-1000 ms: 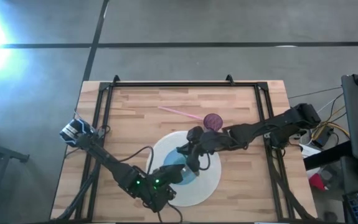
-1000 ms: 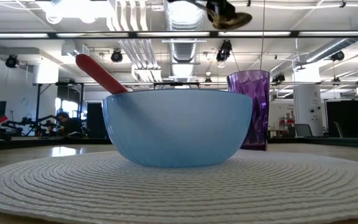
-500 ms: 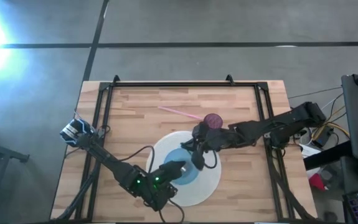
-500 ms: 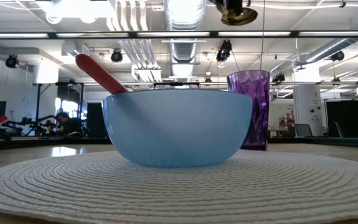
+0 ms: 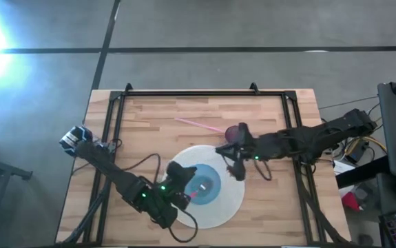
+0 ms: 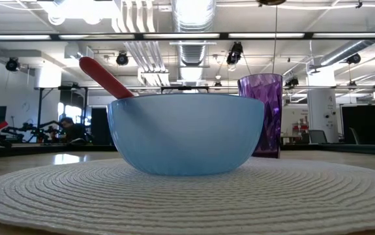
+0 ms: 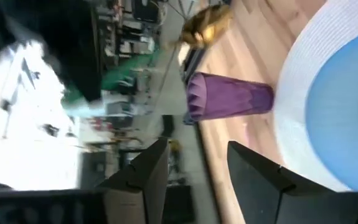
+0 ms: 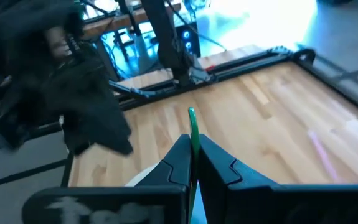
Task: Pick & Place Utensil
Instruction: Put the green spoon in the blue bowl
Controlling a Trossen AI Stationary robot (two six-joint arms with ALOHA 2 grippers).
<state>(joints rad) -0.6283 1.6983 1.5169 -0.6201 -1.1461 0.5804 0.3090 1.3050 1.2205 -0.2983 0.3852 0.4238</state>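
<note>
Grey concrete floor surrounds the pale wooden table [image 5: 149, 131] in the high view, where a round white woven placemat [image 5: 232, 200] carries a light blue bowl [image 5: 208, 187] with a red-handled utensil [image 5: 196, 195] lying in it. Just beyond the mat stands a purple faceted tumbler [image 5: 235, 132], and a thin pink straw [image 5: 194, 123] lies on the boards farther back. Left gripper [image 5: 186, 180] hangs at the bowl's near-left edge; right gripper [image 5: 237, 167] hovers over the mat's right side, close to the tumbler

Low view: the bowl [image 6: 186, 134] fills the middle of the mat [image 6: 187, 196], the red handle [image 6: 104, 78] slanting up over its left rim, the tumbler [image 6: 261, 114] partly hidden behind its right side

Left wrist view: its two dark fingers [image 7: 253, 171] are spread with nothing between them, facing the tumbler [image 7: 228, 99] and the bowl's blue rim [image 7: 347, 118]

Right wrist view: the fingers [image 8: 179, 158] are pressed together on the thin green handle of a spoon, above bare boards and the black table frame [image 8: 253, 62]
</note>
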